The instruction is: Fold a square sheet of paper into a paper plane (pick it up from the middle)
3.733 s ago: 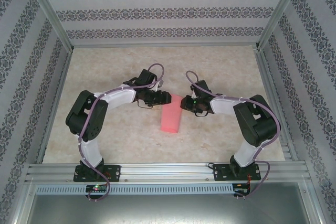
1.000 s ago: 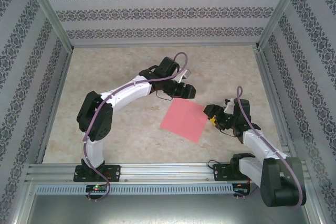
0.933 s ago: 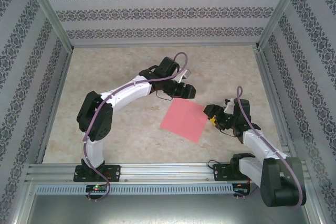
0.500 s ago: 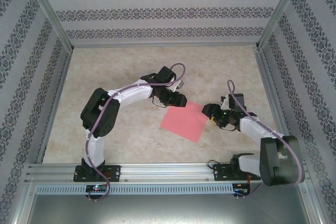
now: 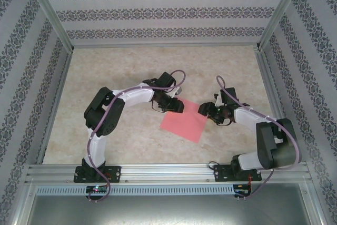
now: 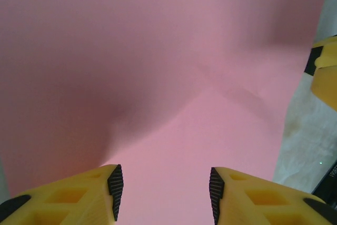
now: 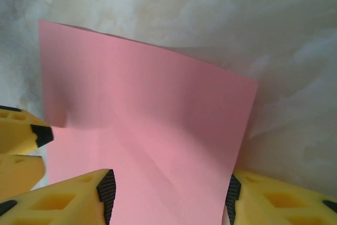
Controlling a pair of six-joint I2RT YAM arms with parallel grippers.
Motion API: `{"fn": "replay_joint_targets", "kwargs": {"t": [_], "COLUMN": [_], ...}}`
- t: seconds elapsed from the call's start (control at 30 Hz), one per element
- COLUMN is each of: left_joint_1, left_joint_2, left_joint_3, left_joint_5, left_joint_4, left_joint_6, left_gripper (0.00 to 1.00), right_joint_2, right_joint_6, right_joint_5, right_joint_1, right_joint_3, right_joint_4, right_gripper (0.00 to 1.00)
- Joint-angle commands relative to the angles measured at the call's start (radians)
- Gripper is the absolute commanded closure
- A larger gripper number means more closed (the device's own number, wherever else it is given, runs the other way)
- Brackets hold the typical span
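Observation:
The square sheet of paper [image 5: 184,122] lies spread flat on the table, salmon-pink, with a faint crease running across it [image 6: 174,88] [image 7: 152,130]. My left gripper [image 5: 178,106] hangs open over the sheet's far-left edge, its yellow fingers [image 6: 63,196] apart with pink paper showing between them. My right gripper [image 5: 204,110] stands open at the sheet's far-right corner, fingers [image 7: 68,196] spread either side of the paper's right edge. In the right wrist view the left gripper's fingertips [image 7: 23,140] show at the left edge. No folded plane shape is in view.
The marble-patterned tabletop [image 5: 131,72] is bounded by aluminium rails [image 5: 163,172] at the front and patterned walls [image 5: 158,9] on three sides. Both arms bend inward toward the middle, elbows [image 5: 102,111] [image 5: 274,140] out at the sides.
The sheet went from a narrow folded strip to an opened flat square. Since then both grippers have closed in on its far edge, the left coming down and the right swinging left.

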Motion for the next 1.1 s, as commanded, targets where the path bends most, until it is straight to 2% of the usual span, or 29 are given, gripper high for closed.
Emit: {"fn": "replay_joint_targets", "kwargs": {"t": [0.0, 0.2, 0.33, 0.5, 0.57, 0.67, 0.77, 0.9, 1.07], "left_joint_1": [0.006, 0.006, 0.006, 0.018, 0.036, 0.084, 0.135, 0.204, 0.258], "left_joint_2": [0.010, -0.007, -0.055, -0.162, -0.221, -0.306, -0.380, -0.456, -0.525], "left_joint_3": [-0.019, -0.045, -0.067, -0.138, -0.177, -0.239, -0.292, -0.367, -0.440], "left_joint_5": [-0.007, 0.002, 0.005, -0.016, -0.030, -0.045, -0.048, -0.030, -0.011], "left_joint_4": [0.017, 0.026, 0.025, 0.023, 0.017, 0.010, -0.012, -0.008, -0.001], "left_joint_6": [0.032, 0.024, 0.015, -0.017, -0.027, -0.036, -0.025, -0.019, -0.017], "left_gripper": [0.50, 0.51, 0.51, 0.50, 0.49, 0.47, 0.42, 0.35, 0.27], "right_joint_2": [-0.023, -0.058, -0.042, -0.018, -0.037, -0.052, -0.039, 0.062, 0.218], "right_joint_6": [-0.003, 0.049, -0.040, -0.046, -0.006, 0.117, 0.257, 0.381, 0.466], "right_joint_5": [-0.043, -0.103, 0.077, 0.287, 0.366, 0.357, 0.401, 0.480, 0.545], "right_joint_1": [0.016, 0.022, 0.037, 0.099, 0.150, 0.223, 0.309, 0.428, 0.522], "right_joint_3": [0.014, -0.021, 0.063, 0.178, 0.202, 0.200, 0.207, 0.296, 0.414], "right_joint_4": [-0.005, 0.066, -0.135, -0.302, -0.346, -0.313, -0.287, -0.309, -0.385], "right_gripper": [0.44, 0.46, 0.38, 0.33, 0.30, 0.27, 0.20, 0.16, 0.13]}}
